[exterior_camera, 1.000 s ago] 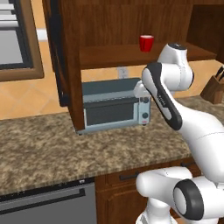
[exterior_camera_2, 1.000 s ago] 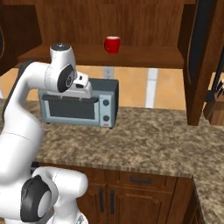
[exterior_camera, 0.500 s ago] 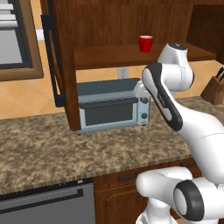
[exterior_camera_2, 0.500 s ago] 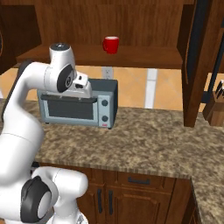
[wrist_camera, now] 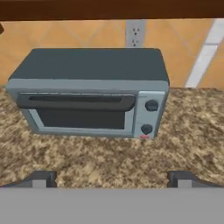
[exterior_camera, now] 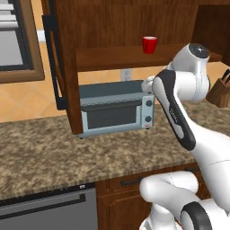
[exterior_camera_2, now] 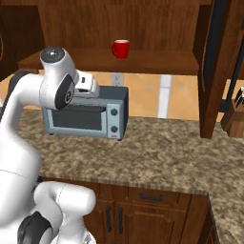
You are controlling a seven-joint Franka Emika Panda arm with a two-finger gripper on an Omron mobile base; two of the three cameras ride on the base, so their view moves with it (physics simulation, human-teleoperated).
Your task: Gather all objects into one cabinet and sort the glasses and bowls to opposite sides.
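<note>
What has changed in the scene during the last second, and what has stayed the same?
The robot's base has shifted a little, so the cabinet door appears slightly further toward the left of the left base view, with its black bar handle. Nothing was grasped or released. The claw stays open and empty, the red cup stays on the shelf, and the toaster oven has not moved.

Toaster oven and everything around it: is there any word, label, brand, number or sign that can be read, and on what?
None can be read.
Toaster oven: two unmarked knobs and a small red mark under them, too blurred to read.
Red cup: plain, no print.
Wall outlet: no lettering.
Cabinet door: bare wood.
</note>
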